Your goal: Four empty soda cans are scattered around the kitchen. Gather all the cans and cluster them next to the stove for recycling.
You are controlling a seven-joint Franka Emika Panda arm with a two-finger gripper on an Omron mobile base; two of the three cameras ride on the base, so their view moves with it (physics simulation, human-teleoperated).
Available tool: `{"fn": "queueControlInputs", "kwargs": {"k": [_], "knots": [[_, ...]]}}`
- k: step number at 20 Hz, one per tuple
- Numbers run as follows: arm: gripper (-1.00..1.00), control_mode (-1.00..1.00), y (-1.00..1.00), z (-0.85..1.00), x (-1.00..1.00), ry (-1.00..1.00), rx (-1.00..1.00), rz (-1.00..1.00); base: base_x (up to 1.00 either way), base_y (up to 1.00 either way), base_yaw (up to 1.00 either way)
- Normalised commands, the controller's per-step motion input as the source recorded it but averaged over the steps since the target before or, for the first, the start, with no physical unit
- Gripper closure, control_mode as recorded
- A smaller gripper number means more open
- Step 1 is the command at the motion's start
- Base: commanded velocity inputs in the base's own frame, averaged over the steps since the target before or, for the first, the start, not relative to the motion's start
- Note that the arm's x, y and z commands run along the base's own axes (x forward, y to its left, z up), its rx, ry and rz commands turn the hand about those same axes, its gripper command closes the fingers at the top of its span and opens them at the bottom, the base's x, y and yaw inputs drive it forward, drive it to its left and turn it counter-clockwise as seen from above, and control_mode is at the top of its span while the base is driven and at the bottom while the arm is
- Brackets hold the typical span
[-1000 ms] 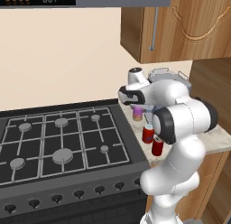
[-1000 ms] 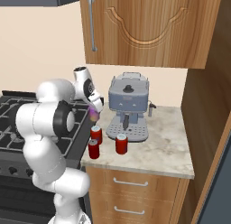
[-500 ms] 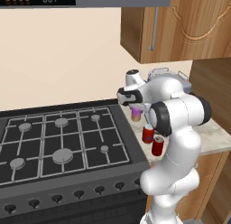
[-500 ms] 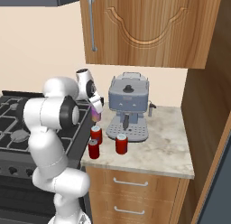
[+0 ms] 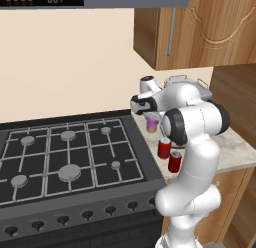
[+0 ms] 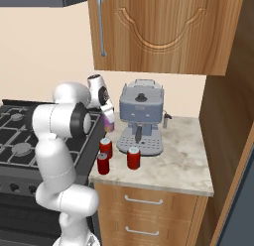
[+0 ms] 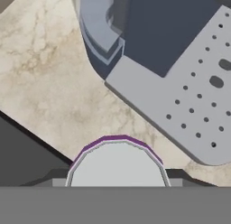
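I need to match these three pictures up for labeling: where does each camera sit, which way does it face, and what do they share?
Left base view: behind the arm's left, looking forward and down over the stove; white arm at lower right, gripper holding the purple can.
Right base view: behind its right, facing the espresso machine and counter; arm at lower left.
Hand view: on the hand, looking down past the purple can's top at the machine's drip tray.
Both base views share two red cans.
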Motion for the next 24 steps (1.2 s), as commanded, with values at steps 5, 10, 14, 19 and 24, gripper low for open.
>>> {"fn": "queueControlInputs", "kwargs": {"k": [5,10,14,19,24], "knots": [[1.0,-1.0,-0.07,-0.19,0.05,0.0,0.0,-0.04,0.0,0.0,0.0],[1.0,-1.0,0.0,-0.37,0.03,0.0,0.0,-0.03,0.0,0.0,0.0],[1.0,-1.0,0.0,-0.25,0.12,0.0,0.0,-0.04,0.0,0.0,0.0],[1.0,-1.0,0.0,-0.16,0.13,0.0,0.0,-0.03,0.0,0.0,0.0],[1.0,-1.0,0.0,-0.19,0.1,0.0,0.0,-0.03,0.0,0.0,0.0]]}}
